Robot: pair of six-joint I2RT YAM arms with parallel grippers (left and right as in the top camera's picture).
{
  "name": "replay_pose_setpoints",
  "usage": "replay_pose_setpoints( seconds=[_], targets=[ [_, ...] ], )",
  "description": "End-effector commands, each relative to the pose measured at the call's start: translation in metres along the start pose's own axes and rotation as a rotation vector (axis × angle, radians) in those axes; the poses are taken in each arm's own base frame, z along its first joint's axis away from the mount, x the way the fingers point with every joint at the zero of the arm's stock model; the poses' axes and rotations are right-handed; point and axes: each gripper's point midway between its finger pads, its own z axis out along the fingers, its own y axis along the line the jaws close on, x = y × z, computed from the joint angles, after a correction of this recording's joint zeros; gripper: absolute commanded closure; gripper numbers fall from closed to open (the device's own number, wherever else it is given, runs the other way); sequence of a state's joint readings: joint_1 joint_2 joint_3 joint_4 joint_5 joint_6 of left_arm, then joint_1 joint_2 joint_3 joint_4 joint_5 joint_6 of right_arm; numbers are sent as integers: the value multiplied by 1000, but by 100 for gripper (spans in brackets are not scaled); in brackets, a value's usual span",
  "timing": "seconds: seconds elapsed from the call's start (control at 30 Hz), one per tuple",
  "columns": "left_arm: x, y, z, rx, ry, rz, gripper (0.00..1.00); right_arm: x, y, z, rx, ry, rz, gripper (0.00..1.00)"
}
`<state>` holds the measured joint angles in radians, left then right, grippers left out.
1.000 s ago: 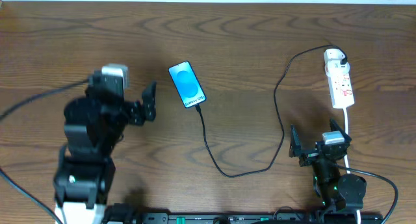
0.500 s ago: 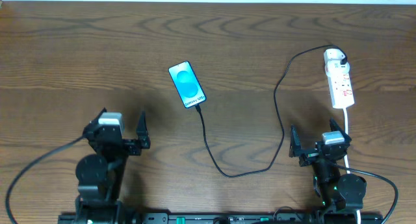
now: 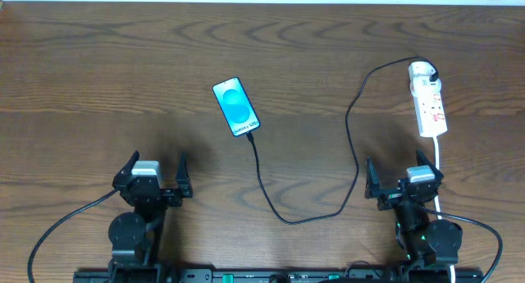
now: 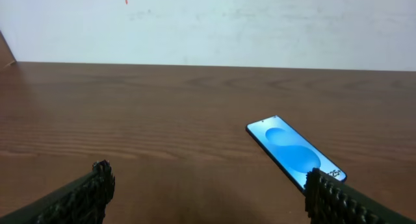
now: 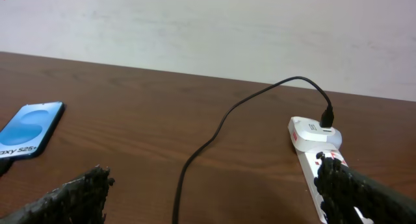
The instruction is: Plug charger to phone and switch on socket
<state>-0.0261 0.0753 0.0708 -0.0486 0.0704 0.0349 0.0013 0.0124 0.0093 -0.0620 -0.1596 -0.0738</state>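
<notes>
Right gripper (image 3: 399, 181), jaws spread wide and empty, has the socket (image 3: 429, 109) near at about one o'clock, lying twelve-to-six, well apart from the equally spread left gripper (image 3: 154, 171).

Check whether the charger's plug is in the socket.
In. The white block of the charger sits seated in the end of the socket, with its cable arching away across the table.

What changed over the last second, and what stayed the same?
The left end effector pulled back from beside the phone toward the table's near edge, open and empty throughout. The right end effector, phone, charger and socket stayed put.
</notes>
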Motion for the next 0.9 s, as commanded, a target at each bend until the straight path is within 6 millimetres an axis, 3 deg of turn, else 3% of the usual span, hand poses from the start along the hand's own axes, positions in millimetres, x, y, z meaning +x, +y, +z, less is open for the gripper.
replay_pose_setpoints(
  seconds=[0.0,0.17,0.87],
  targets=[
    [4,5,0,-25,-11,17,5,1,-2,0,11,-1,-10,1],
    [22,4,1,-21,17,10,5,1,-2,0,11,-1,-10,1],
    [21,6,1,-28,15,17,5,1,-2,0,11,-1,-10,1]
  ],
)
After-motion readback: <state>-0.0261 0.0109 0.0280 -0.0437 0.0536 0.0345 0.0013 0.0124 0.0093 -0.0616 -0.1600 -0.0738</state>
